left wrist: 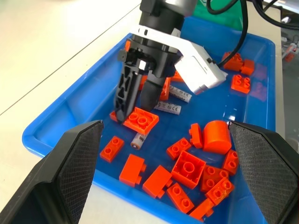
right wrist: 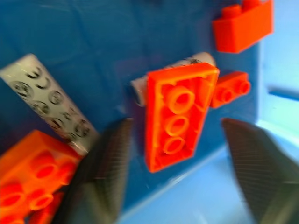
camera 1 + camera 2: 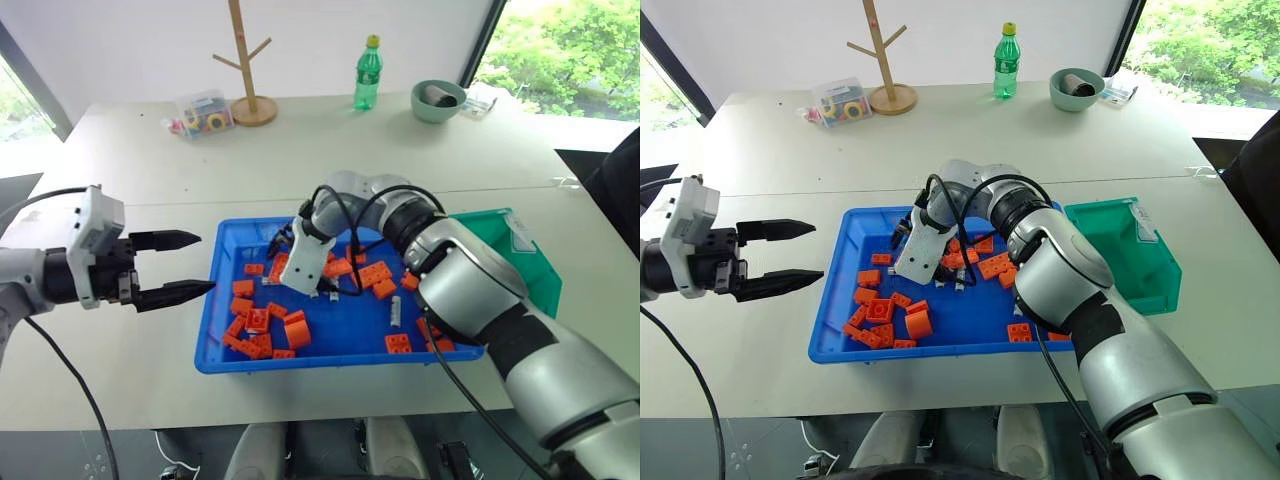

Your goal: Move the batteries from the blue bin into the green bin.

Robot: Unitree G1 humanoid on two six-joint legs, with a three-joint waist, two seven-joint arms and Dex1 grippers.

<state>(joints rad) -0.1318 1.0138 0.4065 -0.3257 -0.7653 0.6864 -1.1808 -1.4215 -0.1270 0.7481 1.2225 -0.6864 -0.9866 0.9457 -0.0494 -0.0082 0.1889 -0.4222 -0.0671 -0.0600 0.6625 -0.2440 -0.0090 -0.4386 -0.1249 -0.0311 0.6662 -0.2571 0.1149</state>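
Three batteries (image 1: 174, 108) at least showed in the blue bin (image 3: 215, 357) in the left wrist view: two side by side under the right arm, one (image 1: 138, 139) half hidden beneath an orange brick (image 1: 140, 120). Roughly two dozen orange bricks lay scattered around them. One green bin (image 3: 1155, 290) stood touching the tray's right end. Right gripper (image 1: 138, 100) reached down over that brick, fingers parted astride it, not visibly gripping. Left gripper (image 3: 185, 266) hovered spread just outside the tray's left rim.

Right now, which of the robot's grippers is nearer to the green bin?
The right. The right gripper reaches down inside the blue bin, which stands beside the green bin. The left gripper hovers outside the blue bin's left side.
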